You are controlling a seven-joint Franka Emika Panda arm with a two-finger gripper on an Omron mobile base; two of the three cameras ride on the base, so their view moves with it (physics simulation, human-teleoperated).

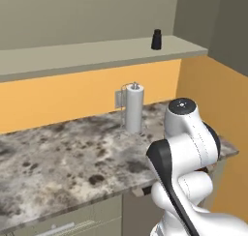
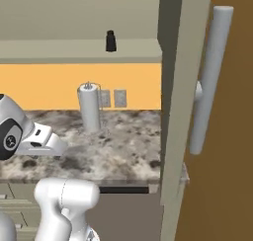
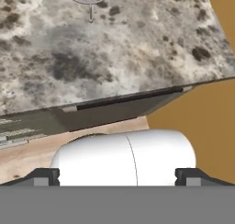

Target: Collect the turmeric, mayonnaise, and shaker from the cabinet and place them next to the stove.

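Shaker [image 1: 156,39] stands alone on the cabinet [image 1: 97,56] shelf, above and right of the paper-towel holder [image 1: 134,108] on the marble counter [image 1: 72,157]. Gripper [image 3: 117,176] spread wide, empty, over the counter edge.

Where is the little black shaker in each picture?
Left base view: the shaker stands upper right, on the cabinet shelf.
Right base view: upper middle, same shelf.
Hand view: not there.
Shared landmark: the paper-towel holder on the counter below.
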